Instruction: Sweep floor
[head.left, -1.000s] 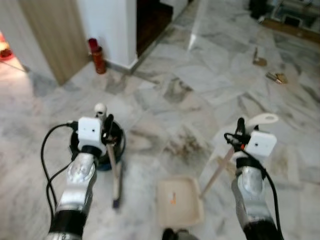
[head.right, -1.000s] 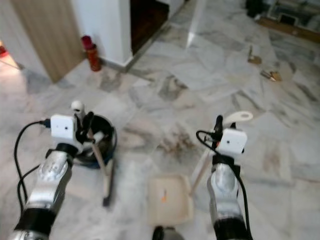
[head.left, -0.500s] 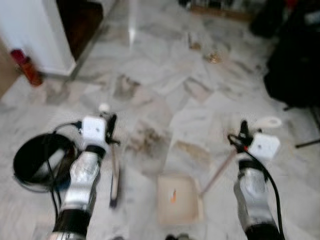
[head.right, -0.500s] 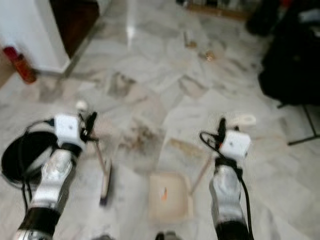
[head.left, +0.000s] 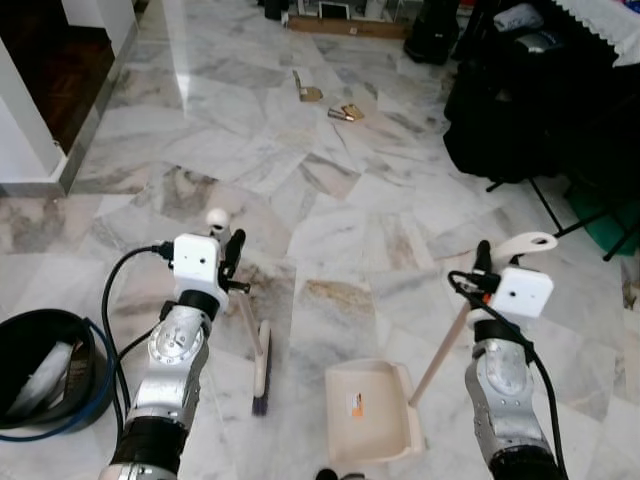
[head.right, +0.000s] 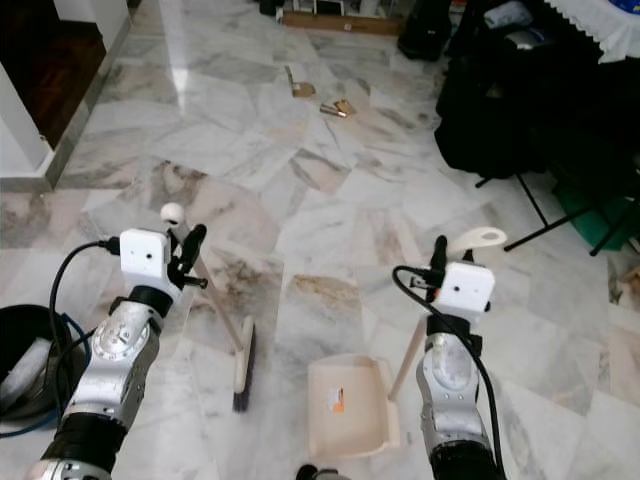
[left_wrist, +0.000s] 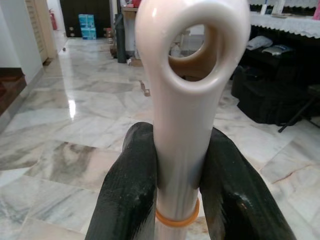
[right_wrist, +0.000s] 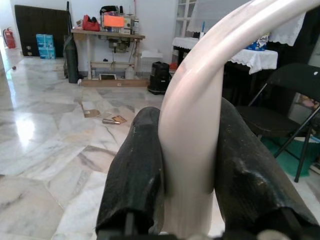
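From the head camera I see my left gripper (head.left: 232, 262) clamped on the broom (head.left: 259, 365), its head on the marble floor (head.left: 330, 200) just left of the dustpan (head.left: 370, 412). My right gripper (head.left: 480, 268) grips the dustpan's handle; the pan's orange label is unreadable.

Left wrist: fingers (left_wrist: 131, 195) squeeze the broom handle.

Right wrist: fingers (right_wrist: 135, 175) pinch the curved dustpan handle.

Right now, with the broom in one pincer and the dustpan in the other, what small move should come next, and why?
Probably step forward toward the scraps on the marble floor. The left pincer is shut on the broom and the right pincer on the dustpan, so both tools are ready, but the visible litter lies well ahead of the broom head.
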